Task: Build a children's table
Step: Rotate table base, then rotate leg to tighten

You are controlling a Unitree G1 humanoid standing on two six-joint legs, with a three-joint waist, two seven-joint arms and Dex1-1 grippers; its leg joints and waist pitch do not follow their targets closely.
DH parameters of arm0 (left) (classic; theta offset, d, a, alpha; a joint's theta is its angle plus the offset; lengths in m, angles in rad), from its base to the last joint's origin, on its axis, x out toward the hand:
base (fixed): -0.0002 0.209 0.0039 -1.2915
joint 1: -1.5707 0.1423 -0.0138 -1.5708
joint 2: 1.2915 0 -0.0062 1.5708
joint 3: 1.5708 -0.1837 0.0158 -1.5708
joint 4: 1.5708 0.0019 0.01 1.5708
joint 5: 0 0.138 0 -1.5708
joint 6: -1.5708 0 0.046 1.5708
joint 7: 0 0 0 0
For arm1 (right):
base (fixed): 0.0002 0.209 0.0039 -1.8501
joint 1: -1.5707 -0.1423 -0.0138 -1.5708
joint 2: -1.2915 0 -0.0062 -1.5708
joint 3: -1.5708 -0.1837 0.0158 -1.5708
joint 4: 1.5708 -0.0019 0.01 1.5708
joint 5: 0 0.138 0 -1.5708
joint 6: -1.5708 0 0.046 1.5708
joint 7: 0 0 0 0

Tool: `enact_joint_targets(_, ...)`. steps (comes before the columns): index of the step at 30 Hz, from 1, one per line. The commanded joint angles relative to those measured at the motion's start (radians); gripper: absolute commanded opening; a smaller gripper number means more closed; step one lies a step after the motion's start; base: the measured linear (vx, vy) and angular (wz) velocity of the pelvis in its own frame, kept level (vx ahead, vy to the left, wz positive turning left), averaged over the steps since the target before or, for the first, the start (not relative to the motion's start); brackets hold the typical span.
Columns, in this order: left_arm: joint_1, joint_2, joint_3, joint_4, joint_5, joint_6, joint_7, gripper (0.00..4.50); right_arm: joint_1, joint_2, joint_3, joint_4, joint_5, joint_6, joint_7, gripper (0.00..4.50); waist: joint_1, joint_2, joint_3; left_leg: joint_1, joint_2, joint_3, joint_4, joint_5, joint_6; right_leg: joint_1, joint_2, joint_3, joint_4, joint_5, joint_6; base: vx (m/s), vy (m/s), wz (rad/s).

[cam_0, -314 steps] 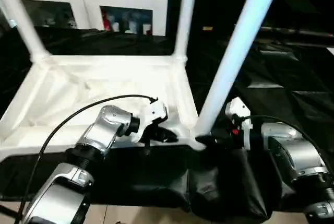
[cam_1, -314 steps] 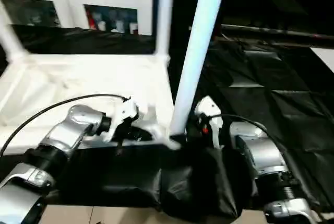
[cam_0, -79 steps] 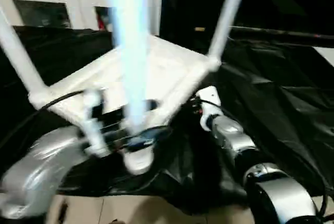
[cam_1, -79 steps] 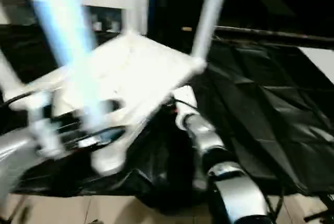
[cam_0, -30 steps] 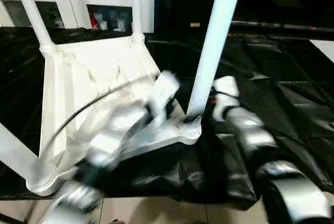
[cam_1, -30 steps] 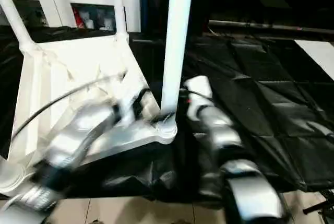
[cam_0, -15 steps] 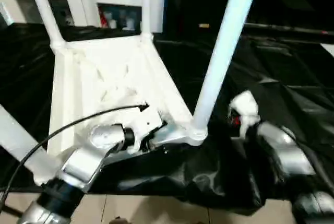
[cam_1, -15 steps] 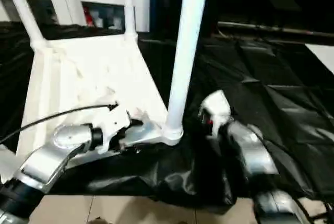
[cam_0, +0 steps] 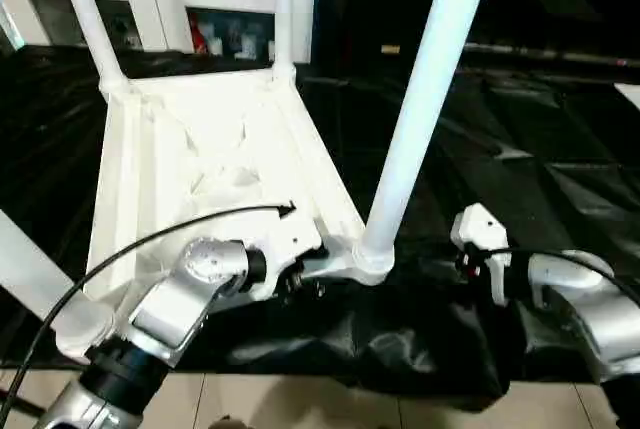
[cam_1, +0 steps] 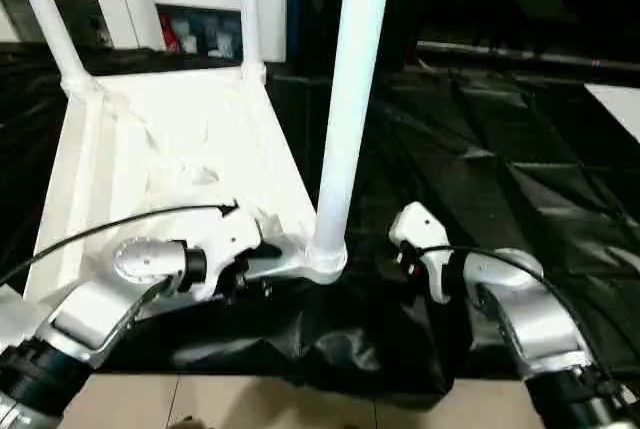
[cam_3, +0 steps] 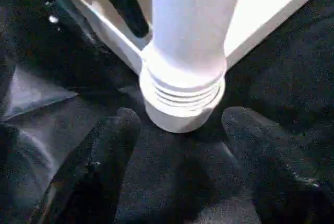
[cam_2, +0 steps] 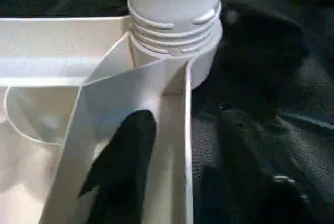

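Smooth white plastic tabletop [cam_0: 200, 149] and legs [cam_0: 425, 99] on glossy, crinkled black sheeting [cam_0: 540, 179].

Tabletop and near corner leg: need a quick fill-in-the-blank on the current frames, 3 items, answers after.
1. The tabletop lies with its ribbed underside facing ____.
2. The left gripper straddles the tabletop's side wall: one finger sits ____ the tray, the other outside it.
3. The right gripper stands with its fingers apart on either side of the ____ where the near leg is seated.

Missing words: up; inside; corner socket
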Motion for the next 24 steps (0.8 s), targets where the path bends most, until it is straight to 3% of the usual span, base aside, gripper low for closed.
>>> enact_joint_targets(1, -0.018, 0.009, -0.012, -0.017, 0.012, 0.015, -0.009, 2.09, 0.009, -0.015, 0.002, -0.021, 0.016, 0.018, 0.013, 3.14, 0.004, -0.004, -0.058, -0.003, 0.008, 0.002, -0.071, -0.238, 0.038, 0.051, -0.051, 0.041, -0.093, -0.355, -0.116, 0.000, 0.000, 0.00)
enact_joint_targets(14, -0.057, -0.003, -0.012, 0.074, 0.010, 0.005, -0.036, 1.03, 0.022, -0.019, 0.014, -0.075, 0.026, 0.073, 0.017, 3.14, 0.013, 0.000, -0.060, -0.001, 0.007, 0.002, -0.070, -0.226, 0.030, 0.053, -0.052, 0.041, -0.092, -0.319, -0.125, 0.000, 0.000, 0.00)
enact_joint_targets(20, -0.076, 0.017, -0.031, 0.111, 0.038, -0.013, -0.059, 0.46, 0.028, -0.022, 0.016, -0.092, 0.033, 0.085, 0.017, 3.14, 0.013, 0.002, -0.057, 0.000, 0.006, -0.001, -0.073, -0.252, 0.023, 0.054, -0.055, 0.039, -0.098, -0.381, -0.106, 0.000, 0.000, 0.00)
enact_joint_targets(22, -0.081, 0.020, -0.035, 0.121, 0.041, -0.016, -0.068, 0.46, 0.031, -0.022, 0.017, -0.095, 0.035, 0.086, 0.015, 3.14, 0.013, 0.003, -0.057, 0.001, 0.007, -0.001, -0.073, -0.263, 0.020, 0.052, -0.056, 0.039, -0.100, -0.402, -0.101, 0.000, 0.000, 0.00)
enact_joint_targets(24, -0.081, 0.023, -0.037, 0.124, 0.044, -0.017, -0.073, 0.12, 0.031, -0.020, 0.016, -0.095, 0.035, 0.086, 0.012, 3.14, 0.012, 0.002, -0.055, 0.003, 0.007, -0.002, -0.075, -0.274, 0.020, 0.051, -0.057, 0.038, -0.103, -0.431, -0.091, 0.000, 0.000, 0.00)
